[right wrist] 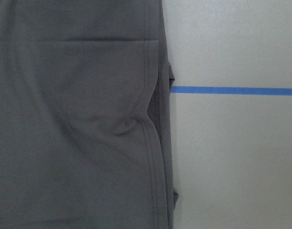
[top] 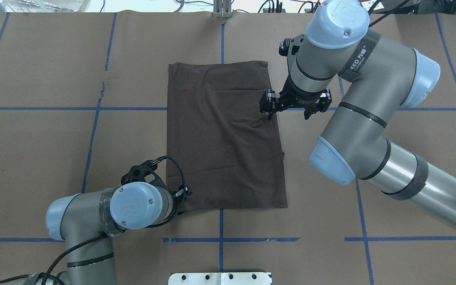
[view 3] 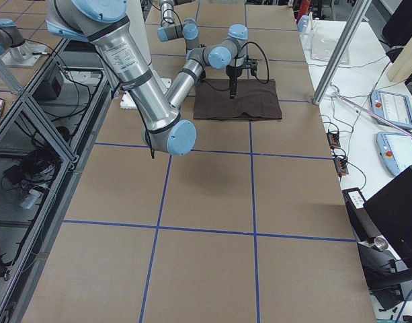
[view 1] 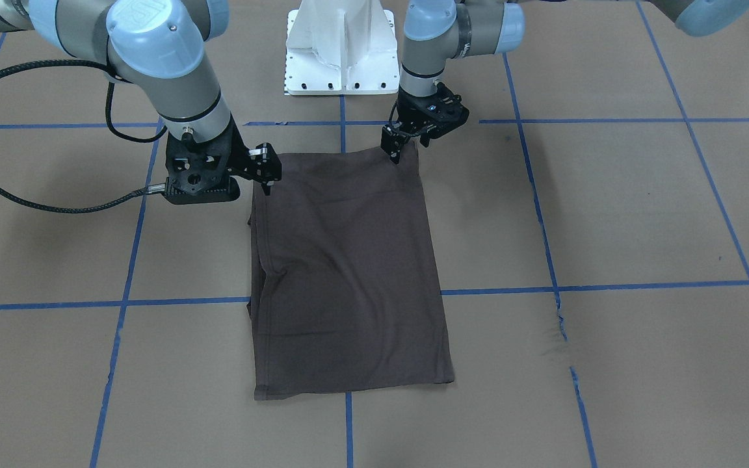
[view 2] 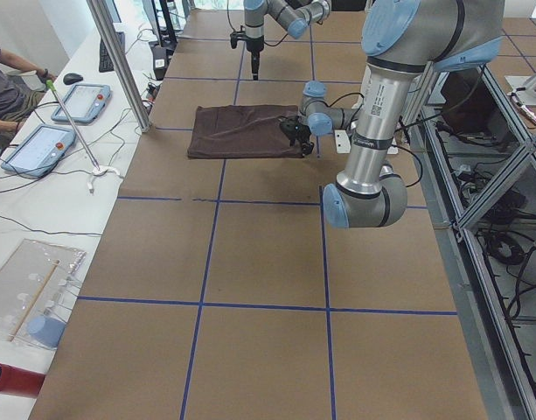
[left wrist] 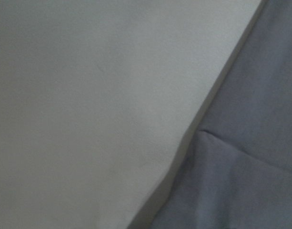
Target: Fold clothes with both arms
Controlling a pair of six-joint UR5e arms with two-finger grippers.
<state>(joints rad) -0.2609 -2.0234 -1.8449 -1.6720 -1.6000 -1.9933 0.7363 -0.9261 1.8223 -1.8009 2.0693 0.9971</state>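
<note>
The dark brown-grey T-shirt (view 1: 348, 273) lies flat on the table, folded into a long rectangle (top: 224, 134). Its collar, sleeves and lettering are hidden. My left gripper (view 1: 417, 144) is low at the shirt's corner nearest the robot, one finger (view 1: 394, 148) touching the fabric, jaws apart. In the overhead view my left wrist hides it. The left wrist view shows the shirt's edge (left wrist: 250, 167) very close and blurred. My right gripper (top: 288, 116) is open and empty, above the shirt's right edge. A small pucker (right wrist: 131, 125) in that edge shows in the right wrist view.
The brown paper-covered table (view 1: 608, 214) has blue tape grid lines (view 1: 608, 286). The white pedestal base (view 1: 342, 45) stands just behind the shirt. Operators' tablets and cables (view 2: 40, 144) lie on a side table beyond the far edge.
</note>
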